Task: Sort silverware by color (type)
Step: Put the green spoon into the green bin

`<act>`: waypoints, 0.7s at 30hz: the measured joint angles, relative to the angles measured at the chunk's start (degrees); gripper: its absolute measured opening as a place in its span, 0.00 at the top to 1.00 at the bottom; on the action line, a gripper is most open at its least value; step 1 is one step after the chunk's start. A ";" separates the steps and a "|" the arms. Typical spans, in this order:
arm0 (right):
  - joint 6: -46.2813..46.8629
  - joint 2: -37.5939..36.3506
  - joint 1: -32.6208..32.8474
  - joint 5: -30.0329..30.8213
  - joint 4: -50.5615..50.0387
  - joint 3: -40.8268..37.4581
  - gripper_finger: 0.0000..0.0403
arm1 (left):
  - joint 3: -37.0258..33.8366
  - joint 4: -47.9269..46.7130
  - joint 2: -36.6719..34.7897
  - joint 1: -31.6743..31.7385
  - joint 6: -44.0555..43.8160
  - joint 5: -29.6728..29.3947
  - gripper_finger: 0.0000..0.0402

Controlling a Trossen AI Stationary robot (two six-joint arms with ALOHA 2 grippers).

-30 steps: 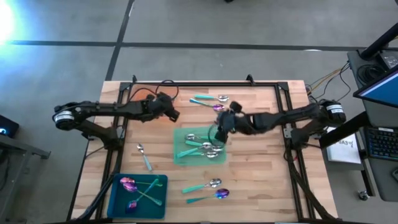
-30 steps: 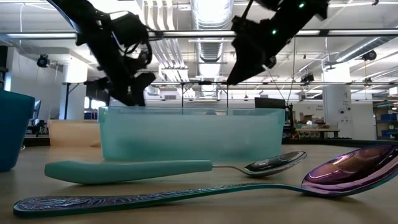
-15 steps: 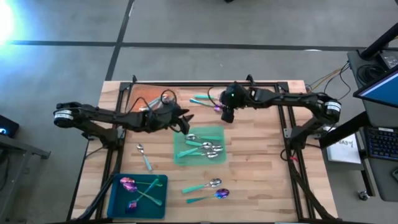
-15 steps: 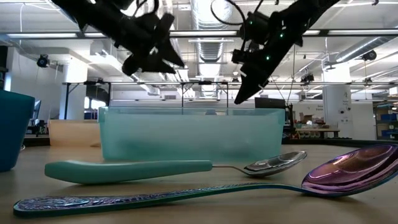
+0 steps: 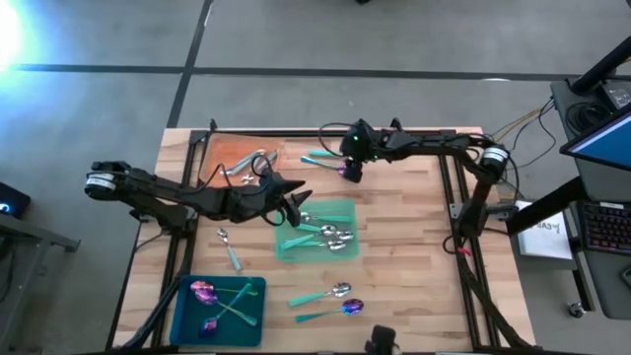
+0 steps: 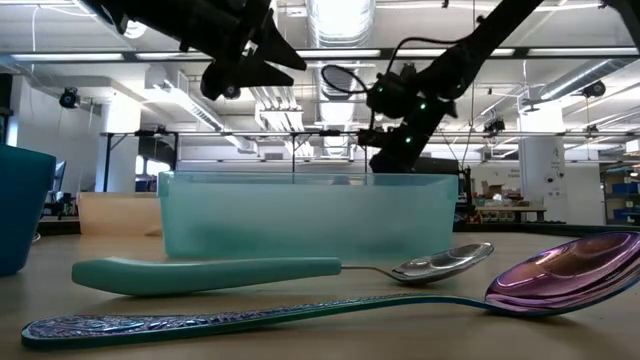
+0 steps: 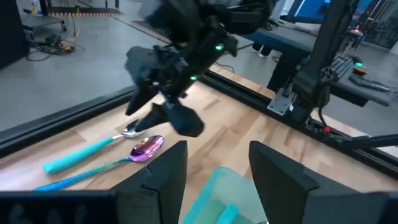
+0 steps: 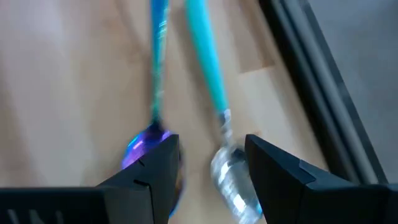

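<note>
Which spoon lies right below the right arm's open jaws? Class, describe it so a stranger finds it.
Start at the wooden table's far edge, beside the orange tray. Two teal-handled spoons lie there side by side. Choose the purple-headed spoon, not its silver-headed neighbour.

From the high view we look straight down on the whole wooden table (image 5: 394, 247), some way off, with floor around it. The low view sits at tabletop height, very close to a purple spoon (image 6: 560, 275) near the table's front edge, facing level across a pale green tray (image 6: 305, 215) into the room. That tray (image 5: 317, 233) also shows from overhead (as does the spoon (image 5: 350, 307)). The left wrist view looks forward over the tray's corner (image 7: 227, 193) toward a spoon pair (image 7: 118, 146); the right wrist view looks down on that same pair (image 8: 186, 93) from very near.
</note>
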 joint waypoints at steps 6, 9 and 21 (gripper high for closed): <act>-2.08 7.55 -2.63 -0.06 -0.51 7.05 0.56 | 0.00 0.19 -0.51 0.01 2.58 -0.09 0.61; -2.28 11.34 -3.56 -0.38 -2.59 10.85 0.56 | 0.00 0.39 -1.40 0.01 4.95 -1.43 0.61; -2.30 18.04 -4.36 -0.87 -10.53 19.79 0.56 | 0.00 0.18 -7.18 0.01 10.16 -7.53 0.61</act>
